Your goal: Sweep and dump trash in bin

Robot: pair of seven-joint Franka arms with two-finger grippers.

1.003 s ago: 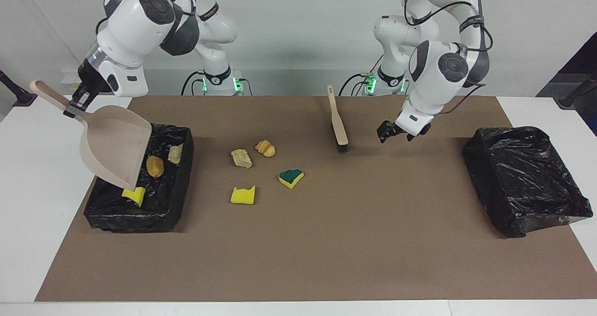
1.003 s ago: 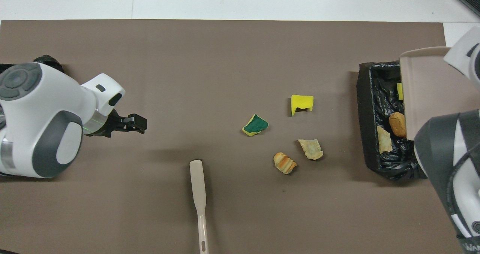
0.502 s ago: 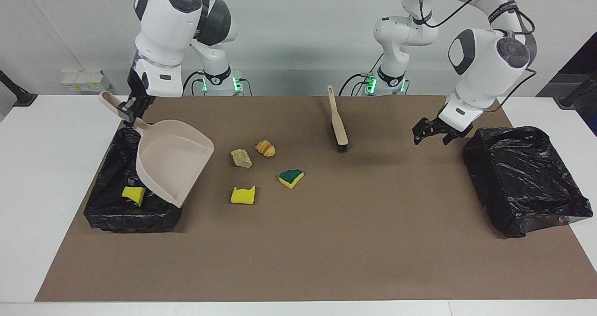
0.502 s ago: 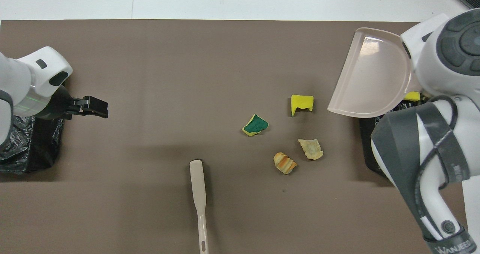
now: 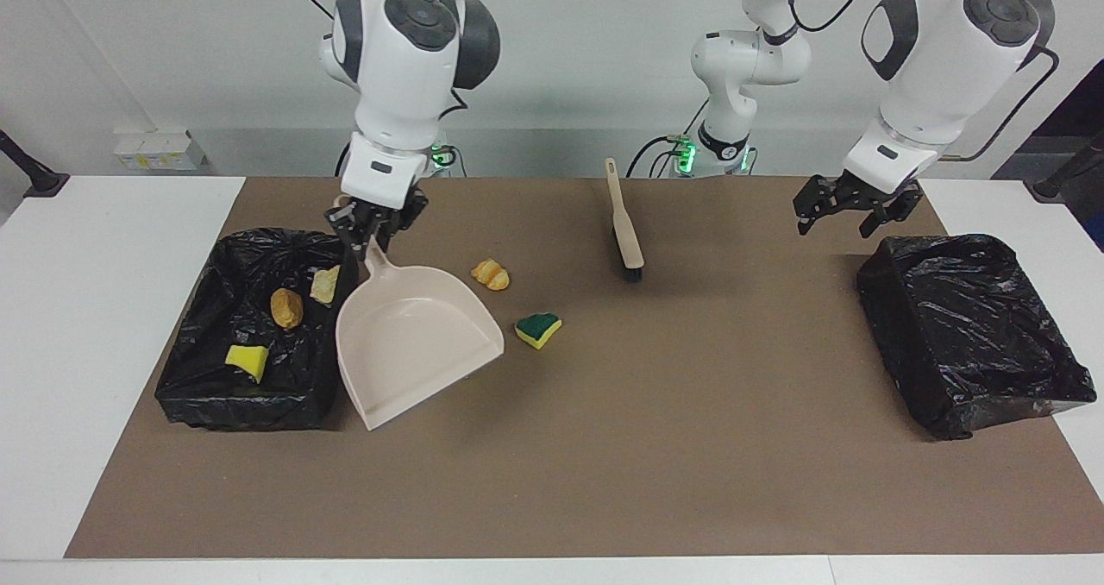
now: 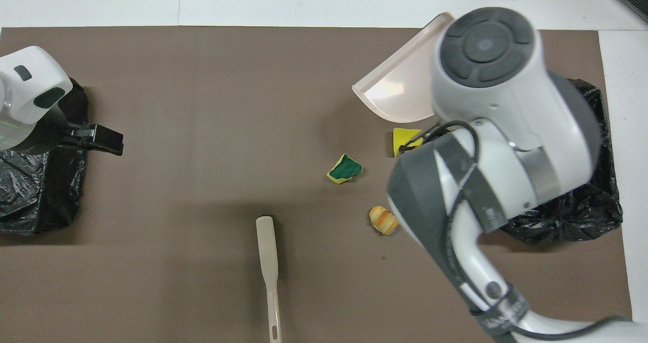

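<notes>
My right gripper (image 5: 369, 224) is shut on the handle of the beige dustpan (image 5: 414, 343), which hangs tilted over the mat beside the black bin (image 5: 198, 391). The pan also shows in the overhead view (image 6: 400, 90). In the bin lie a yellow sponge bit (image 5: 246, 361), a brown lump (image 5: 286, 307) and a tan lump (image 5: 325, 285). On the mat lie an orange bread lump (image 5: 490, 274) and a green-topped sponge (image 5: 538, 329). A second yellow sponge bit (image 6: 404, 136) shows partly under the arm. My left gripper (image 5: 849, 210) is open and empty, up over the mat.
The beige brush (image 5: 624, 223) lies on the mat nearer to the robots than the scraps. A second black-lined bin (image 5: 975, 335) stands at the left arm's end of the table, just below the left gripper.
The right arm swung the dustpan off the bin and out over the mat, covering two scraps in the facing view. The left gripper moved up and toward the second bin.
</notes>
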